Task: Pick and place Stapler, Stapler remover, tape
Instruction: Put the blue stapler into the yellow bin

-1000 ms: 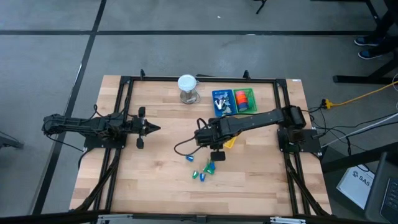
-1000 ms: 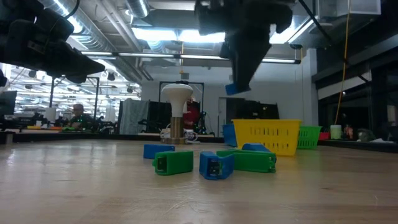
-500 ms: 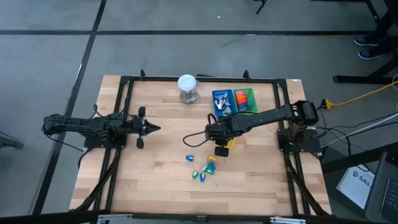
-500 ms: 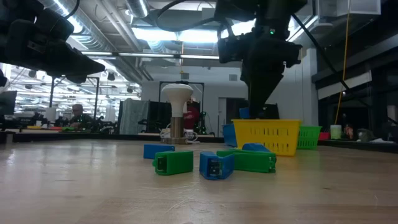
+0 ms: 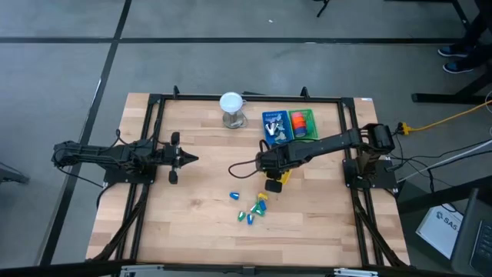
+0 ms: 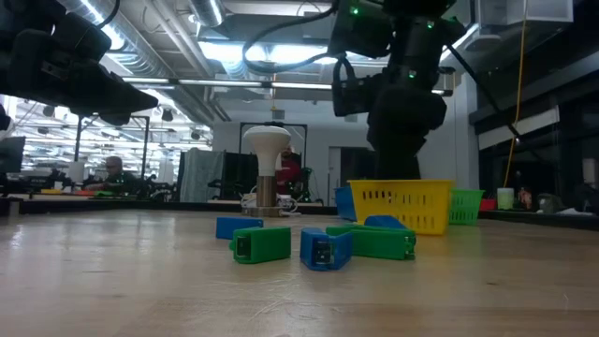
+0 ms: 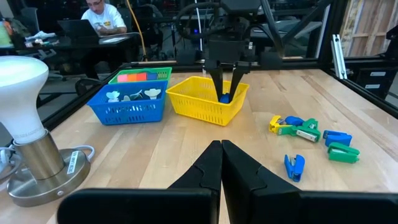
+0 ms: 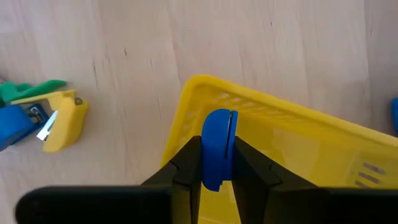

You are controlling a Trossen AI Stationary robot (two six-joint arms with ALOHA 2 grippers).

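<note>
Here our right gripper pinches a small blue stapler by its flat sides, over the yellow basket; we judge it light, rigid, a bit slick. Farther off, the left gripper waits, pressed together, above the table

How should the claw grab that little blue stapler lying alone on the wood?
Probably from straight above, pinching the lone blue stapler across its narrow width near the middle. It lies flat, clear of the other staplers, so there is room either side. The right claw is busy holding a second blue stapler over the yellow basket.
</note>
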